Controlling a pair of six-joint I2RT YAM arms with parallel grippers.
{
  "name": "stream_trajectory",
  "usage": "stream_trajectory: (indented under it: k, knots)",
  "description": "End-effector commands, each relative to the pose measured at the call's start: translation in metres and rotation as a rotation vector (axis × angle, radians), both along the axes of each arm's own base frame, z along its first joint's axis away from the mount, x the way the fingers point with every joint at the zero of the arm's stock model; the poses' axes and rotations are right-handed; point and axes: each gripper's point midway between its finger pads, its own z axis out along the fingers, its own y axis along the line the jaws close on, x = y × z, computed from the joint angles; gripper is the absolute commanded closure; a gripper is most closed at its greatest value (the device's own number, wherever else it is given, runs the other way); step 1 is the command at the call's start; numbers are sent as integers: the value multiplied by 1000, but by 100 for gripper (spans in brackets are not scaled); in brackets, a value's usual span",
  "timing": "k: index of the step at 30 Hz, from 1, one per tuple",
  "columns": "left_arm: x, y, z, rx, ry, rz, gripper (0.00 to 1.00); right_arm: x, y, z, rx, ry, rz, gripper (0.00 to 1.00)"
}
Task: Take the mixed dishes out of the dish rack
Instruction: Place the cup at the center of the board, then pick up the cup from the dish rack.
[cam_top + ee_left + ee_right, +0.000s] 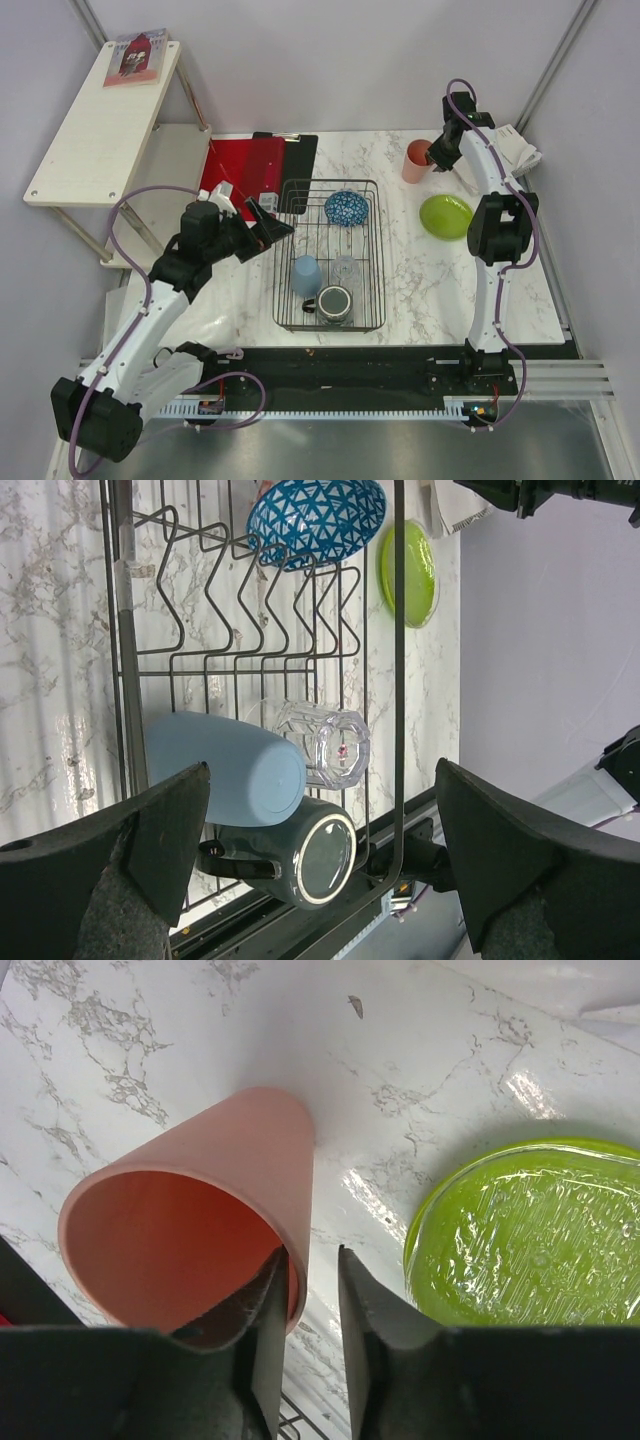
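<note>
While the left arm reaches in from the left side of the table [420, 285], the left fingers [150, 850] stand wide apart with nothing between them, level with the left wall of the dish rack [283, 300] and pointed across it. 4 dishes sit in the rack. The blue patterned bowl [346, 207] stands on edge among the tines at the far end. The light blue cup [306, 274] stands upside down near the left wall. The clear drinking glass [345, 268] lies just beside that cup on its right, and the dark grey mug [335, 302] rests at the near end, close against both.

2 dishes are out on the table to the right of the rack. The salmon-pink cup [415, 161] stands upright near the far edge, pink inside as well as out. The lime-green plate [446, 216] lies flat nearer the arms, apart from the cup. The right fingers [385, 1340] are almost together astride the cup's wall, 1 inside and 1 outside. A thin strip of table shows between the outer finger and the wall, so I cannot tell whether they grip it.

A red clipboard [245, 165] lies behind the rack's far left corner
</note>
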Motion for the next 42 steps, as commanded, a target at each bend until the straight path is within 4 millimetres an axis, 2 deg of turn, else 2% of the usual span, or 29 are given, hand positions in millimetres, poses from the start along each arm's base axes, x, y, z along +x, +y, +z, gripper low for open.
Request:
stream_trajectory:
  k: [1,5,11,12,14,16,17,18,20,21,22,23,24,25,26,27,28,29,30,31,33,34,35,37,40,42]
  knots:
    - [-2,-4,-1,-15,-8,-30,1,7,0,26,-7,-62,26,62]
    - [-3,-5,-3,-16,-8,-33,1,8,1,40,-18,-91,31,55]
    - [-3,-3,3,-8,-37,-32,1,1,11,78,-27,-173,55,49]
    - [-3,-3,3,-7,-39,-33,1,-3,12,92,-29,-200,59,49]
    - [-2,-2,6,-4,-51,-29,1,-9,19,100,-20,-211,77,47]
    - [-1,-1,7,1,-58,-26,1,-16,27,120,-11,-263,94,46]
    - [-1,-1,7,5,-60,-23,1,-23,30,115,-4,-249,105,46]
    - [-1,-1,6,6,-62,-26,1,-30,32,130,3,-280,115,46]
    - [1,1,8,19,-76,-25,1,-42,46,129,29,-278,162,46]
    - [1,1,7,29,-82,-29,1,-52,53,146,41,-323,187,46]
    - [1,1,9,34,-89,-32,1,-58,69,137,48,-334,237,46]
    - [2,3,8,43,-96,-27,1,-73,80,162,54,-408,305,46]
    - [2,3,8,57,-107,-35,1,-81,92,167,54,-447,364,45]
    - [3,4,7,66,-110,-36,1,-89,119,155,77,-492,456,45]
    - [3,5,6,80,-111,-34,1,-99,133,159,92,-537,512,45]
    - [4,5,5,101,-124,-44,0,-120,147,183,104,-631,598,43]
    - [6,5,5,117,-133,-43,1,-132,168,170,112,-669,663,40]
    - [4,2,5,135,-140,-57,1,-142,174,169,100,-692,685,38]
    - [4,2,2,172,-145,-71,1,-153,177,178,85,-732,696,36]
    - [8,5,5,211,-165,-44,1,-164,186,162,50,-715,733,35]
    - [0,-3,2,291,-185,-88,0,-175,191,152,23,-699,759,34]
    - [6,1,4,348,-205,-53,0,-185,198,134,17,-664,795,34]
    - [-3,-11,3,375,-220,-103,0,-190,201,130,21,-656,808,34]
    - [-4,-16,-2,450,-228,-133,1,-201,207,112,14,-627,829,34]
    - [-9,-28,-10,507,-232,-180,1,-215,215,103,24,-642,859,34]
    - [-11,-36,-21,536,-215,-211,1,-222,218,106,39,-662,875,34]
